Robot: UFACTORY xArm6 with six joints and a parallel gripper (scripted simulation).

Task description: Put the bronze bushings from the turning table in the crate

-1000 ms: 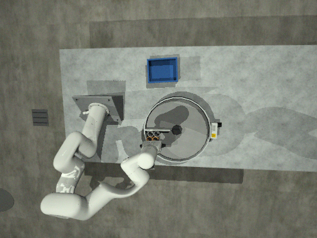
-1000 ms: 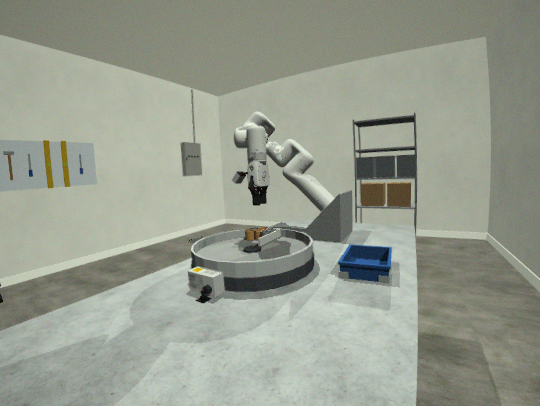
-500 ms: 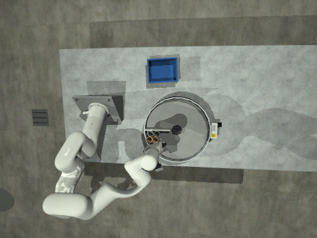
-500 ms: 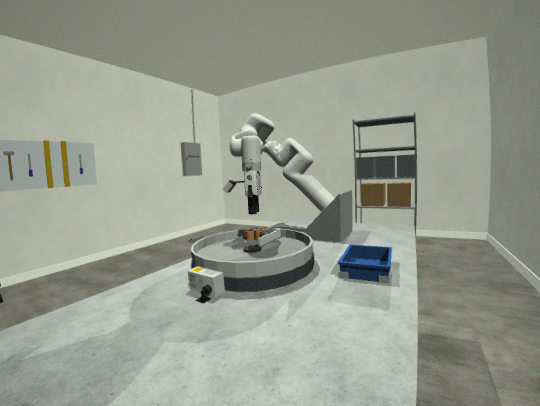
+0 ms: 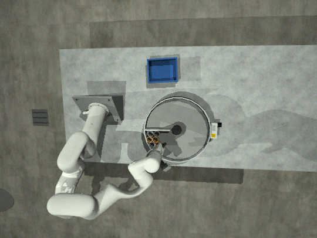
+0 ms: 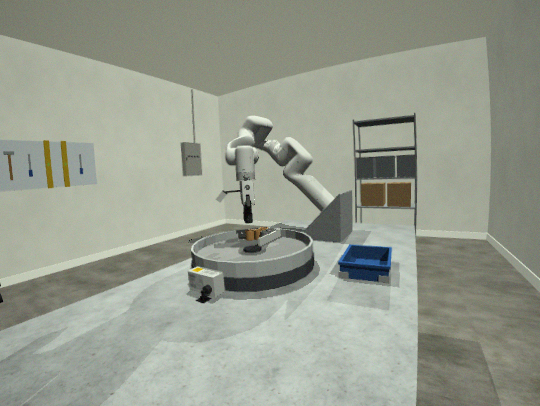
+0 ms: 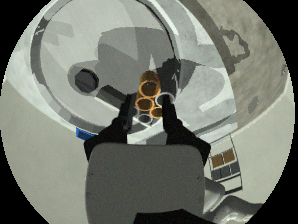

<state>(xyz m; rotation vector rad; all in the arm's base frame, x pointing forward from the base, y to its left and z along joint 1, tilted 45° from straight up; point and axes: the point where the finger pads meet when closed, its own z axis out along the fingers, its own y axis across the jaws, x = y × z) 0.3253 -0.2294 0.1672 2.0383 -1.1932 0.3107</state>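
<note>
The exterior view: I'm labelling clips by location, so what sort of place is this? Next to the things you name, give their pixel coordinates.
Probably a workshop: wall-mounted tools (image 6: 30, 165), an electrical box (image 6: 191, 159) and a storage rack (image 6: 415, 170) suggest it.

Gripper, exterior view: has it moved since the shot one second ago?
Yes. In the exterior view the gripper has come down towards the turning table and shifted slightly left in the picture, judged against the table's rim.
</note>
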